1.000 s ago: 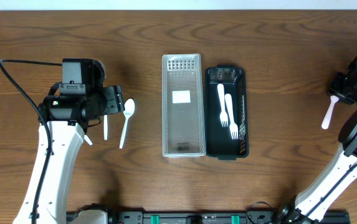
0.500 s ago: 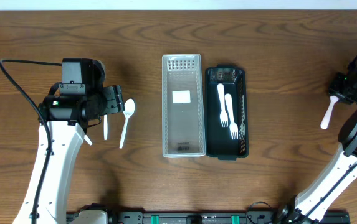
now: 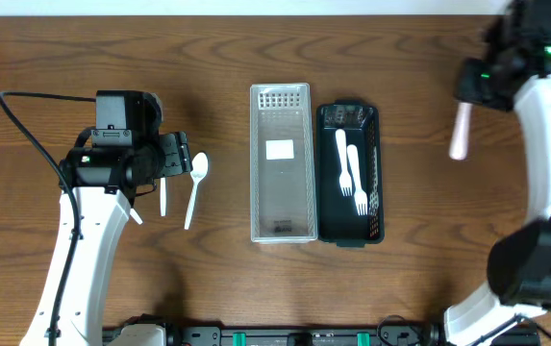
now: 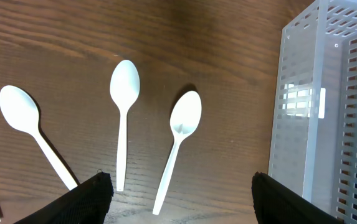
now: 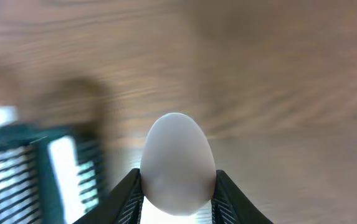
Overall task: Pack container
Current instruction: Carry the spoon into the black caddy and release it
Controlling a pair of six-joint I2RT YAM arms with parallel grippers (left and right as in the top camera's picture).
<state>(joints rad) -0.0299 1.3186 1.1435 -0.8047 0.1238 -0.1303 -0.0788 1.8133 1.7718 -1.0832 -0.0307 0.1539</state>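
Transport step, I reckon: my right fingers (image 5: 123, 202) are gripping a white spoon (image 5: 177, 163) aloft, right of the black tray (image 3: 377, 207). Left fingers (image 4: 91, 202) are hanging wide over bench spoons (image 4: 179, 143). Next, I'm guessing, lining up over the black tray.

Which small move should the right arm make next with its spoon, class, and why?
Probably carry the right gripper leftward until it is over the black tray: it is shut on a spoon out past both trays, the black tray already holds forks, and the clear one looks empty.
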